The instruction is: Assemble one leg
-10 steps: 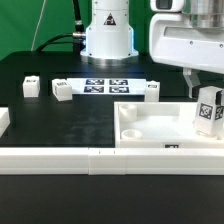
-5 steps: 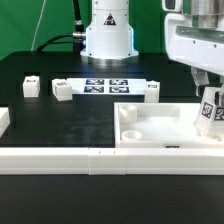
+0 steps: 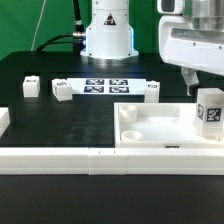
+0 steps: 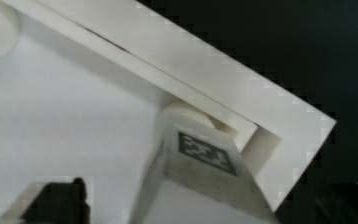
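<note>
A leg (image 3: 209,112), a stubby white block with a square marker tag, stands upright in the large white square panel (image 3: 150,125), in its corner at the exterior view's right. The wrist view shows it in that corner too (image 4: 211,155), against the panel's rim (image 4: 229,85). My gripper (image 3: 203,82) hovers just above the leg, open, with the jaws apart on either side of its top and gaps showing. Two dark fingers show in the wrist view, clear of the leg. Three more legs (image 3: 30,87) (image 3: 63,91) (image 3: 152,90) lie on the black table.
The marker board (image 3: 105,86) lies at the back in front of the arm's base (image 3: 107,35). Long white border rails (image 3: 100,160) run along the front edge. Another white piece (image 3: 3,120) sits at the exterior view's left.
The gripper has risen a little off the leg. The leg, tilted before, now stands upright in the panel's corner, free of the jaws.
</note>
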You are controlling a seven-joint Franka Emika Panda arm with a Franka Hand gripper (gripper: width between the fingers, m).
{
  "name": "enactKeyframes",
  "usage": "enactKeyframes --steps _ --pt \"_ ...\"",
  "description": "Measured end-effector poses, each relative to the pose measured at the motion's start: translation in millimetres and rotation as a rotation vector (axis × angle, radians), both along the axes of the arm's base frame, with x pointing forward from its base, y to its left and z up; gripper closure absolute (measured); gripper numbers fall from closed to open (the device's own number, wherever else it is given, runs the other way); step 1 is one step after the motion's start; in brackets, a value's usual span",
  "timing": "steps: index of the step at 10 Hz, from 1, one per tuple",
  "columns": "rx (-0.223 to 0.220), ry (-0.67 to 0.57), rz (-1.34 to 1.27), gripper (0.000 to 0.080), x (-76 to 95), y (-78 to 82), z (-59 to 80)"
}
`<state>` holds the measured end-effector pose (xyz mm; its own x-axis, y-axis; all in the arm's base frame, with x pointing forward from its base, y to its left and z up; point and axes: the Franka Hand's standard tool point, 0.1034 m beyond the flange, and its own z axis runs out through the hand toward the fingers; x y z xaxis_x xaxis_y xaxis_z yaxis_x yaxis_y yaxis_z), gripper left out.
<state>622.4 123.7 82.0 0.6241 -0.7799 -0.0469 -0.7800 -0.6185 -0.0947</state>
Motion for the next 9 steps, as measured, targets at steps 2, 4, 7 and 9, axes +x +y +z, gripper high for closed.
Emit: enactKeyframes --steps 2,4,7,9 --pt "-0.014 -0.027 0.292 0.0153 1.3 -0.8 -1.7" --pt "-0.024 -0.048 0.507 0.0151 2.7 -0.6 -3.0" --pt "-0.068 -0.073 0.836 0.0151 3.6 -0.4 -2.3" --pt "-0.082 -0.092 0.993 0.0151 4.4 -4.2 -3.2"
